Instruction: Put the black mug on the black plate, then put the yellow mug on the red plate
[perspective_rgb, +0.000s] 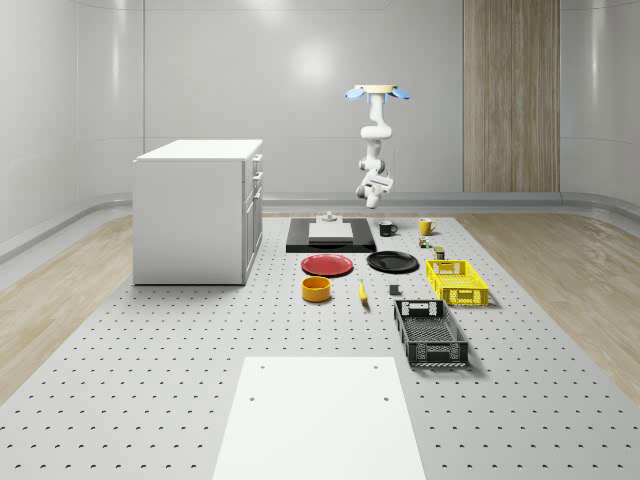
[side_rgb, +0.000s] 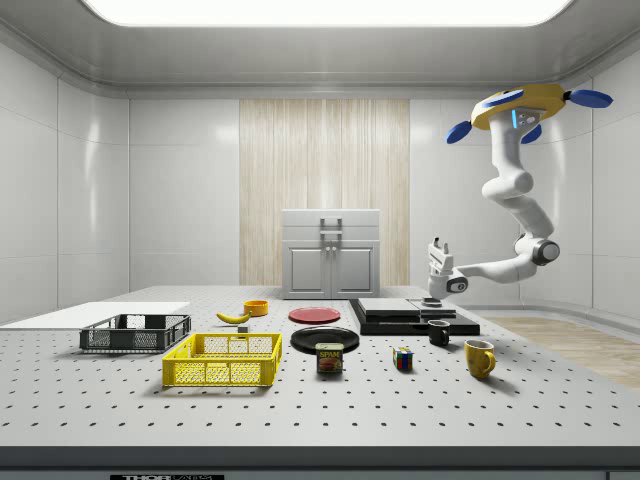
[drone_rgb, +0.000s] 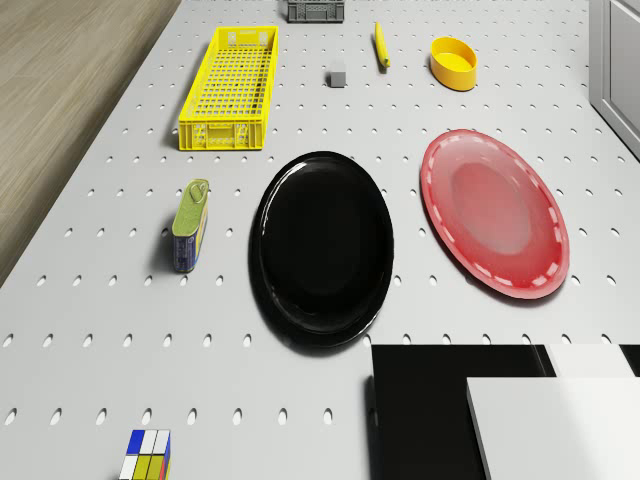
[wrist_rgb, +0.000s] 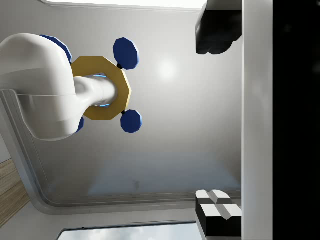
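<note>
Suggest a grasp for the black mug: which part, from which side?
Take the black mug by its rim, coming down from above, probably: it stands upright on the table beside the black platform, mouth up. Its handle points toward the side view's right, so pinch the wall away from it.

My drone (side_rgb: 527, 105) body: flat yellow-gold octagonal plate, blue disc rotors at its corners, a small lit blue-white panel on its edge. My arm (side_rgb: 517, 200): glossy white rounded segments, darker grey rings at the joints. My gripper (side_rgb: 437, 254): white-grey block; in the wrist view my fingers (wrist_rgb: 216, 31) are black, one with a pale grey-white pad.
</note>
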